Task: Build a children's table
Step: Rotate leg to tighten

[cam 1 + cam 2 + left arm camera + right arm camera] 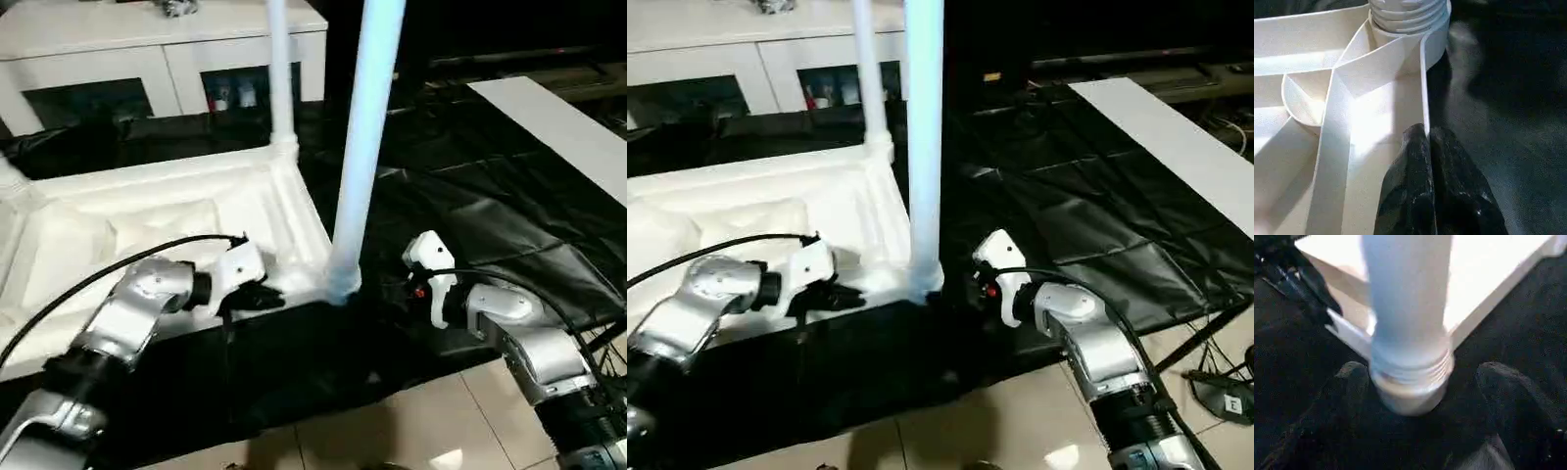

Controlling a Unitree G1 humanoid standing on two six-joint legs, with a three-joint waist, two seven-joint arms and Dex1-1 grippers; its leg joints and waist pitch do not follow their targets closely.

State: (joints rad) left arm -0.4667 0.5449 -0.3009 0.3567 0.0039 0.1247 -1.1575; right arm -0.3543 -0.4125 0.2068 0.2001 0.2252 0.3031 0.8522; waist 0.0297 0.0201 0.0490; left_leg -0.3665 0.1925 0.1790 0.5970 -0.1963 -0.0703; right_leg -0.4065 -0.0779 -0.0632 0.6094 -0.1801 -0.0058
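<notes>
Item 1: children's table, white plastic, lying upside down on a black sheet spread over a raised work table. Ribbed underside faces up; raised ribs run diagonally to the corner sockets, as the left wrist view shows.

Item 2: near leg, long, round, tapered, white, standing upright in the corner socket nearest the robot's right side. Threads show at its base just above the socket collar.

Item 3: far leg, same kind, upright in the corner farther from the robot, on the same side of the top. A further corner fitting shows at the far left edge; what stands in it cannot be told.

Item 4: left gripper, on a silver forearm with a black cable. Jaws closed on the near rim of the table top, just beside the socket of the near leg. In its own wrist view the 2 black fingers lie pressed on either side of the rim.

Item 5: right gripper, low over the black sheet on the outer side of the near leg. Jaws wide apart, 1 finger on each side of the leg's base, neither pad touching it.

Item 6: white cabinet with glass-fronted compartments, beyond the table; small items sit behind the glass.

Item 7: white board, flat, lying at the right, well apart from the table.

Item 8: pale tiled floor at the sheet's near edge.
</notes>
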